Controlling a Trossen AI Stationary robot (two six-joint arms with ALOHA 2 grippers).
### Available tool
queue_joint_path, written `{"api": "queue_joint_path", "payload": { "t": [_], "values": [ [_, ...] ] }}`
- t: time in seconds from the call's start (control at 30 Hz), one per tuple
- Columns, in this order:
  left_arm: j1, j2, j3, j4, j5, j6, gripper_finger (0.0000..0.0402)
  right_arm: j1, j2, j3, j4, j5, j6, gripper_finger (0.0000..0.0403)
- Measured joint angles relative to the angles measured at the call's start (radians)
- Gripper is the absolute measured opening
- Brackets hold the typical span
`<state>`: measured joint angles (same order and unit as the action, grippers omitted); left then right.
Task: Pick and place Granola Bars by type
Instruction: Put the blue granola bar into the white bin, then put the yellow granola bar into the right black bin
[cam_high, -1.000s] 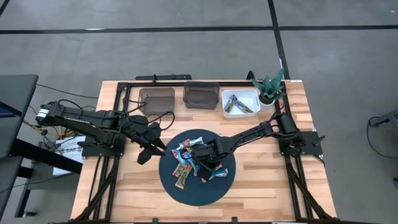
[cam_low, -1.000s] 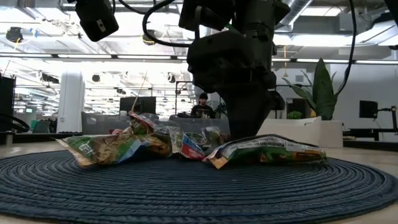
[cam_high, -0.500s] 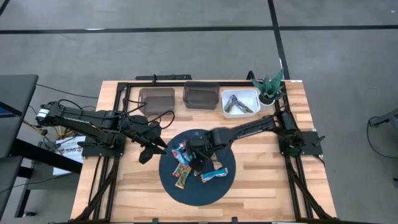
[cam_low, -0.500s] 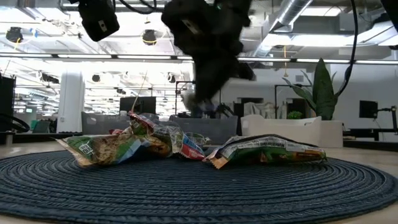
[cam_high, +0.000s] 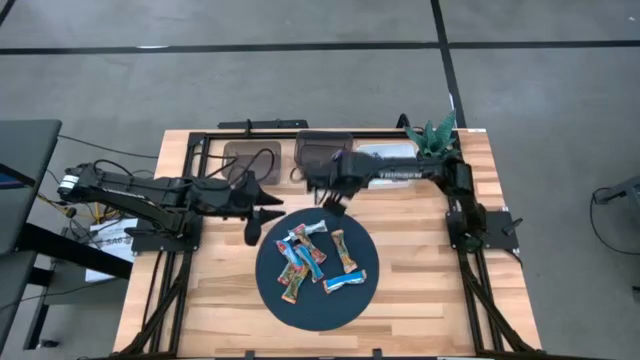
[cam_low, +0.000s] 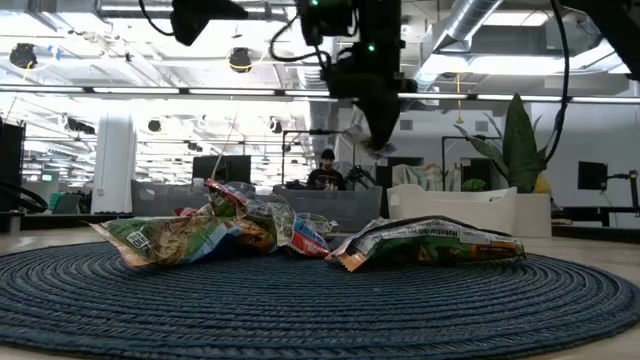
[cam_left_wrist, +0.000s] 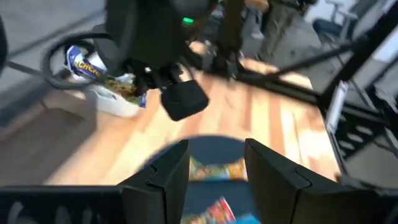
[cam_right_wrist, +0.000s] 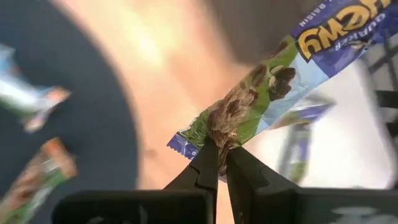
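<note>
My right gripper (cam_high: 330, 200) (cam_right_wrist: 221, 158) hangs above the table between the round dark blue mat (cam_high: 318, 300) and the bins at the back, shut on a blue and green granola bar (cam_right_wrist: 273, 87). Several more granola bars (cam_high: 303, 262) (cam_low: 430, 243) lie flat on the mat. My left gripper (cam_high: 262, 222) (cam_left_wrist: 217, 165) hovers open and holds nothing, off the mat's far left rim, pointing toward the table's right. My right gripper pinches the bar between its two fingertips at the wrapper's crimped end (cam_right_wrist: 219, 134), fingers pointing steeply down. The bar is lifted clear of the table and mat, and its free length (cam_right_wrist: 311, 43) sticks out past the fingers.
Two brown bins (cam_high: 252, 155) (cam_high: 322, 150) and a white bin (cam_left_wrist: 106, 93) holding bars stand along the far edge; my right arm covers most of the white one from above. A potted plant (cam_high: 432, 140) stands at the far right corner. A black frame rail runs behind the bins.
My right gripper has risen off the mat with the bar and swung toward the far edge, ending in front of the bins. My left gripper has tipped up from a downward slant, so it points more level toward the right. The bars on the mat lie as before.
</note>
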<state>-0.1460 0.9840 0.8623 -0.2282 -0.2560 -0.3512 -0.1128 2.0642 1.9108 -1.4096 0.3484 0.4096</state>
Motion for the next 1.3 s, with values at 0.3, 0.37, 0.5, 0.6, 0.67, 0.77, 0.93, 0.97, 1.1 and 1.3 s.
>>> {"api": "queue_joint_path", "payload": {
  "t": [0.3, 0.37, 0.5, 0.6, 0.67, 0.77, 0.93, 0.97, 1.1, 1.3],
  "values": [
    [0.046, 0.0, 0.0, 0.045, -0.047, 0.011, 0.0146, -0.182, -0.181, -0.077, -0.009, 0.022, -0.078, 0.0004],
    [0.055, 0.0, 0.0, 0.052, -0.045, 0.011, 0.0146, -0.206, -0.238, -0.144, 0.005, 0.02, -0.079, 0.0005],
    [0.074, 0.0, 0.0, 0.065, -0.045, 0.017, 0.0146, -0.237, -0.362, -0.321, 0.111, -0.029, -0.08, 0.0006],
    [0.086, 0.0, 0.0, 0.064, -0.044, 0.017, 0.0146, -0.251, -0.43, -0.447, 0.188, -0.057, -0.08, 0.0006],
    [0.093, 0.0, 0.0, 0.064, -0.044, 0.017, 0.0146, -0.262, -0.46, -0.504, 0.215, -0.056, -0.079, 0.0007],
    [0.102, 0.0, 0.0, 0.064, -0.044, 0.017, 0.0146, -0.283, -0.488, -0.553, 0.221, -0.056, -0.078, 0.0015],
    [0.105, 0.0, 0.0, 0.063, -0.045, 0.016, 0.0146, -0.308, -0.493, -0.562, 0.227, -0.054, -0.116, 0.0053],
    [0.105, 0.0, 0.0, 0.063, -0.045, 0.016, 0.0146, -0.314, -0.493, -0.562, 0.233, -0.055, -0.126, 0.0064],
    [0.104, 0.0, 0.0, 0.063, -0.044, 0.007, 0.0146, -0.336, -0.493, -0.562, 0.249, -0.055, -0.13, 0.0114],
    [0.104, 0.0, 0.0, 0.062, -0.011, -0.002, 0.0146, -0.333, -0.508, -0.563, 0.309, -0.1, -0.13, 0.0175]
  ]
}}
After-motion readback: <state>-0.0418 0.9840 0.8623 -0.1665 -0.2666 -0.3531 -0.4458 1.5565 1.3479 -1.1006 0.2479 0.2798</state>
